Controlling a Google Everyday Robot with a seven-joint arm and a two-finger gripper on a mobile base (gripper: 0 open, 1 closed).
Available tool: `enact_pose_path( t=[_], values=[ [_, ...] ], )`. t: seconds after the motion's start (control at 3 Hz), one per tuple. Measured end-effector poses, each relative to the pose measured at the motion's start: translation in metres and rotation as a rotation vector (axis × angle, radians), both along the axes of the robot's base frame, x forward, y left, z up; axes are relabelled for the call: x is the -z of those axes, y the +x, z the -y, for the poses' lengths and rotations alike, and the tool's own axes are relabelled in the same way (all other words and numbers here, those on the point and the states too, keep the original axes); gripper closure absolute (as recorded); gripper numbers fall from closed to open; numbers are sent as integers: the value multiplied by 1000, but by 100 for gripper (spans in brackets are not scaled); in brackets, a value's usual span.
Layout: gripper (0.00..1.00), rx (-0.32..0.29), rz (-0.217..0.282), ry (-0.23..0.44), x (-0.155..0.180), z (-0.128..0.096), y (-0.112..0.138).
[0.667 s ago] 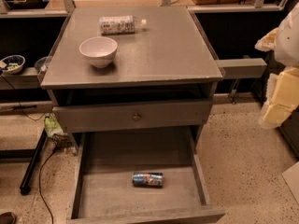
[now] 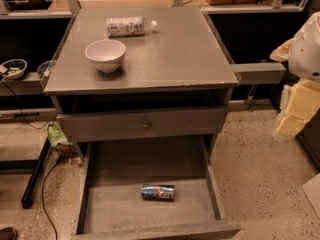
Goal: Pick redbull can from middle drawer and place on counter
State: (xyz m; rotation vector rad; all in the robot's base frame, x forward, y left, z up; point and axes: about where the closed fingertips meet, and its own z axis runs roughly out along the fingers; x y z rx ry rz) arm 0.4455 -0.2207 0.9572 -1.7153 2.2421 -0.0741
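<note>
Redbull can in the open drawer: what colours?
Redbull can: blue and silver, reddish mark; camera view. Gripper at right edge.

We count one redbull can (image 2: 158, 192) in the one open middle drawer (image 2: 125, 204). On the tabletop (image 2: 185, 54) there is one bottle (image 2: 125, 26) and one white bowl (image 2: 105, 54) (two more bowls, one darker, on the left shelf (image 2: 27, 84) make three bowls). We see one pincer (image 2: 295, 116), at the right edge, well apart from the can.
</note>
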Motion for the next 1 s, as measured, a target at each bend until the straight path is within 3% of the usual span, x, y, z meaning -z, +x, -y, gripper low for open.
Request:
enact_pose_path(
  t=[0.67,1.0],
  values=[
    [0,23,-74,45,57,5,20],
    [0,-46,-106,132,90,-3,29]
  ],
)
